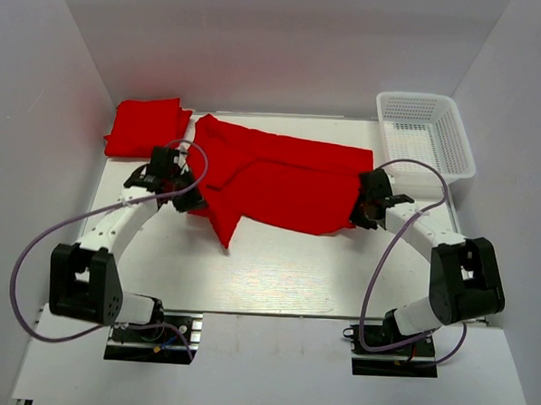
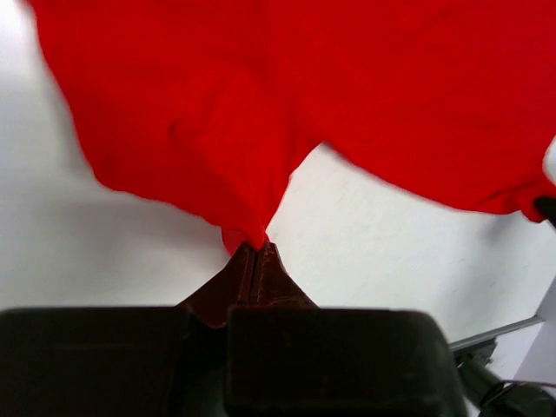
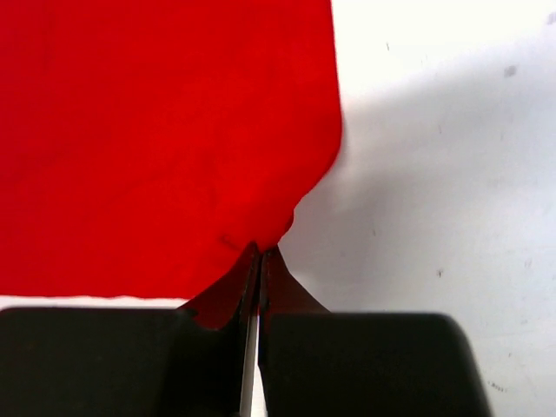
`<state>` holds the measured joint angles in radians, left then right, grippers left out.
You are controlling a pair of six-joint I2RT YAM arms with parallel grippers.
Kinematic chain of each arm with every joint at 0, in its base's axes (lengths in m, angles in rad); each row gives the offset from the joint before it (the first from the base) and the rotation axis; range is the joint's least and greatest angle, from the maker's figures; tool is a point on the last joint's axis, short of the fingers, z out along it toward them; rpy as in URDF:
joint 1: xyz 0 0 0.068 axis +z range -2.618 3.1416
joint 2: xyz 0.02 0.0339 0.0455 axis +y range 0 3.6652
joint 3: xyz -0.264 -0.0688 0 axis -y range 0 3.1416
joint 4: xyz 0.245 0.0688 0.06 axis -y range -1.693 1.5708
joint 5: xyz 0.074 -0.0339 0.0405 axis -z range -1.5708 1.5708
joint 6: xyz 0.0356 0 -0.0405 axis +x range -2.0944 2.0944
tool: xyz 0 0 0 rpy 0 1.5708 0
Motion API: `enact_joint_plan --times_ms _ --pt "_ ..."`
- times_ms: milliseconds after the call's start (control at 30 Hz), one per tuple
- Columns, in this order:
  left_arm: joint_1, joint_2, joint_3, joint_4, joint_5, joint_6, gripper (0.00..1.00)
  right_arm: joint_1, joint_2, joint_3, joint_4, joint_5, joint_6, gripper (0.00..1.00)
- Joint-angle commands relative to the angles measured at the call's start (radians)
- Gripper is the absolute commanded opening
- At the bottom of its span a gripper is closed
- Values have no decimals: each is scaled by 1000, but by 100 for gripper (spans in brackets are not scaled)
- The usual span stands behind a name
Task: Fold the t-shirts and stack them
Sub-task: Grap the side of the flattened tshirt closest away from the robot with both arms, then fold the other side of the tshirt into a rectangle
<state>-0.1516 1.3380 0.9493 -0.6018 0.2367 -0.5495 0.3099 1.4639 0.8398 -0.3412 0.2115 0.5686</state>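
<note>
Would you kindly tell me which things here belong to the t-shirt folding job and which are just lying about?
Part of the job:
- spread-out red t-shirt, pinched at its ends by the left pincer and the right pincer
- folded red t-shirt, at the far left corner of the table

Just lying about:
- white mesh basket, at the far right

Colour notes: spread t-shirt (image 1: 281, 180) is plain bright red, no print; folded t-shirt (image 1: 146, 126) is the same red, plain. The basket (image 1: 462, 140) is white, open mesh pattern. The table (image 1: 285, 267) is white, unpatterned. Both left arm (image 1: 115, 223) and right arm (image 1: 423, 230) show white links, black joints.
</note>
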Motion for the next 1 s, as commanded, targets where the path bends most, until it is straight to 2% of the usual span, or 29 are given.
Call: enact_joint_plan --times_ms 0,333,433,567,700,967 --pt "7 79 135 45 14 3 0 0 35 85 -19 38 -45 0" --pt "7 403 546 -24 -106 3 0 10 160 280 -90 133 -124 0" --pt "17 470 626 2 -116 13 0 -18 193 341 -99 155 -153 0" --pt "17 529 690 95 -106 103 0 -34 249 418 -120 161 -183 0" --pt "17 581 778 96 -106 155 0 -40 288 472 -133 160 -200 0" --pt "17 645 858 198 77 273 0 -57 317 530 -147 154 -213 0"
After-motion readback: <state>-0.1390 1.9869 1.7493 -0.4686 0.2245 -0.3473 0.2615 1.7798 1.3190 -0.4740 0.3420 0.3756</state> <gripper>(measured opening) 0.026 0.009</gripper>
